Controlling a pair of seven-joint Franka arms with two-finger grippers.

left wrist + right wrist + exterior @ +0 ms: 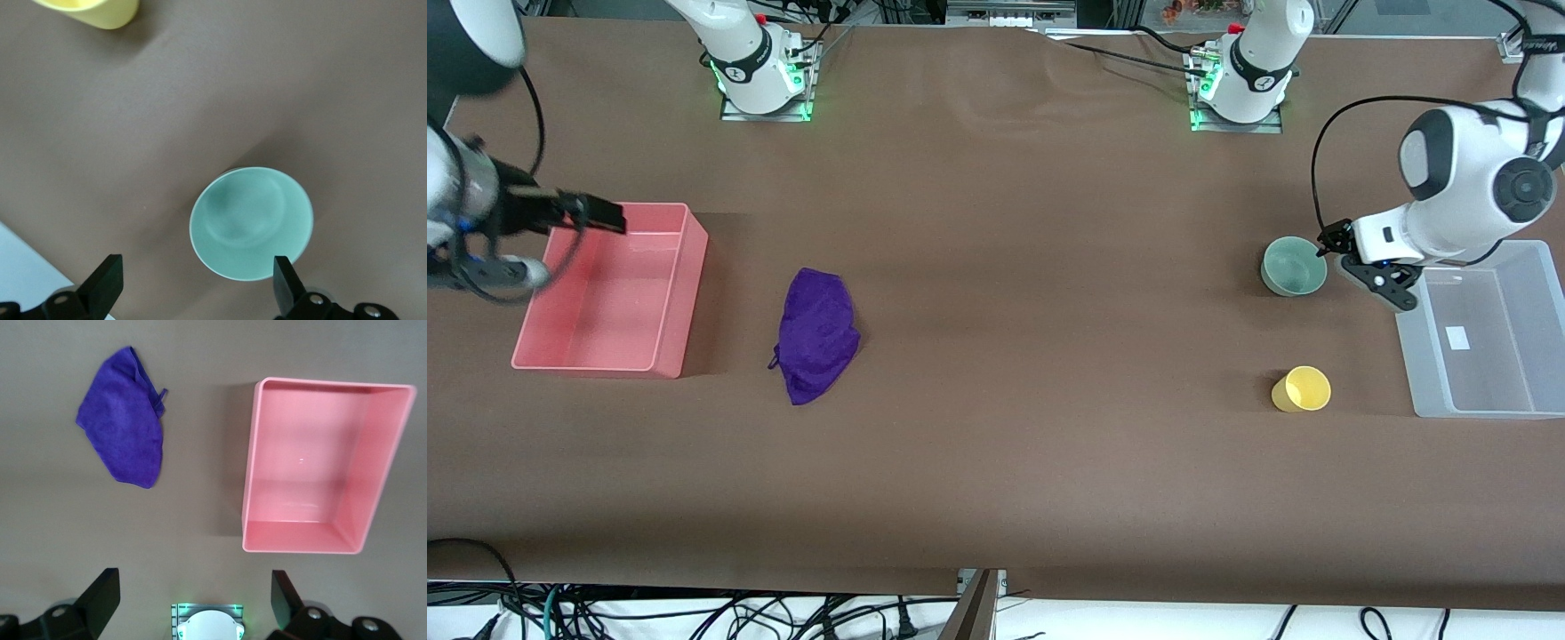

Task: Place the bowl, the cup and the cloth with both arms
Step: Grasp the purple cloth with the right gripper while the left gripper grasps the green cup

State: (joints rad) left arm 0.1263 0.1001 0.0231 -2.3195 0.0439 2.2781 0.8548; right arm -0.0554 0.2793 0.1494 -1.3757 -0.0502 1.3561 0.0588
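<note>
Mint-green bowl (1294, 266): upright on the brown table (1032, 356) toward the left arm's end, beside the clear bin (1485, 333). Judged rigid, smooth and light; likely slippery, so a pinch across the rim wall is suggested.
Yellow cup (1302, 389): on the table, nearer the front camera than the bowl and apart from it. Judged light and stiff; easily tipped, best taken across its wall near the rim.
Purple cloth (815, 335): crumpled on the table near the pink bin (685, 293). Soft, limp; to be pinched at a raised fold.
Left gripper (197, 283): hovers just beside the bowl's rim, jaws spread wide, nothing held.
Right gripper (193, 597): moves high above the table by the pink bin's edge, jaws wide apart, nothing held.
</note>
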